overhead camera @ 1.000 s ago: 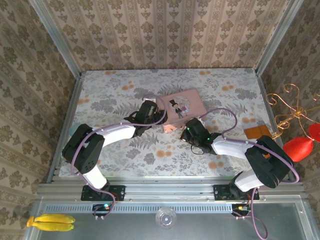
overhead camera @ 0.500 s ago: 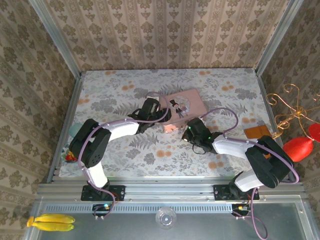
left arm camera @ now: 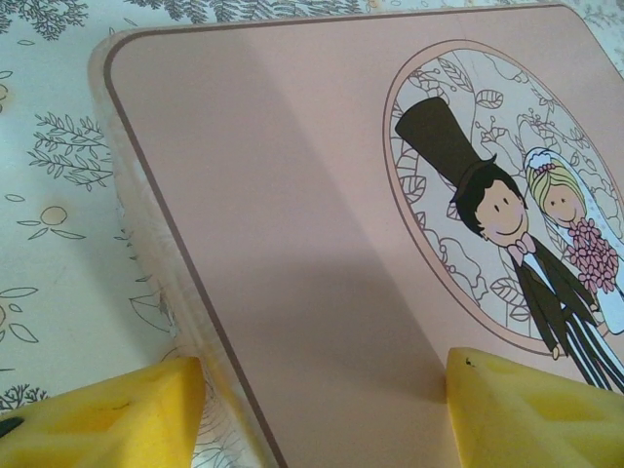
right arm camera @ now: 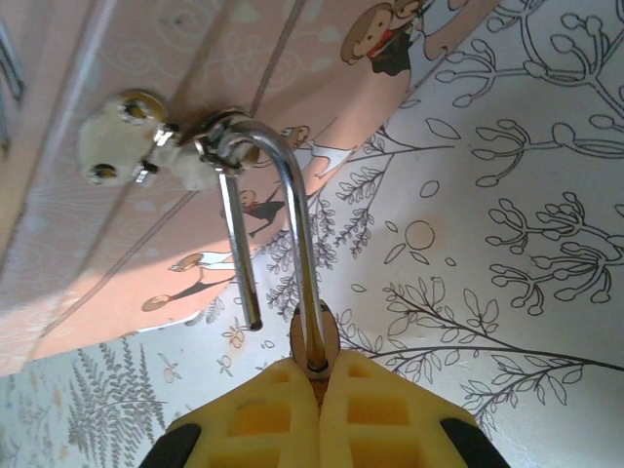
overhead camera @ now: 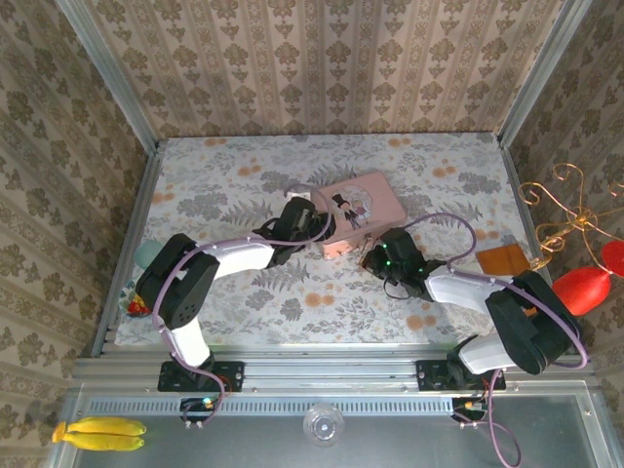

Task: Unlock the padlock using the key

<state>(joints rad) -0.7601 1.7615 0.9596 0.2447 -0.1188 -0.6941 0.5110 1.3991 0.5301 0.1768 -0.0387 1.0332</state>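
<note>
The padlock hangs by its silvery shackle from the metal ring of the cream hasp on the pink tin box. The shackle stands open, its short leg ending free in the air. My right gripper is shut on the brass body, at the box's near edge in the top view. My left gripper is open at the box's left corner. One yellow finger is beside the box wall and the other finger is over the lid. The key is hidden.
A brown flat piece lies at the table's right edge. A teal thing and a small red thing sit at the left edge. Metal rails and patterned walls close in the table.
My left gripper has moved slightly right, still at the box's left corner. My right gripper has shifted a little to the right, still shut on the padlock.
</note>
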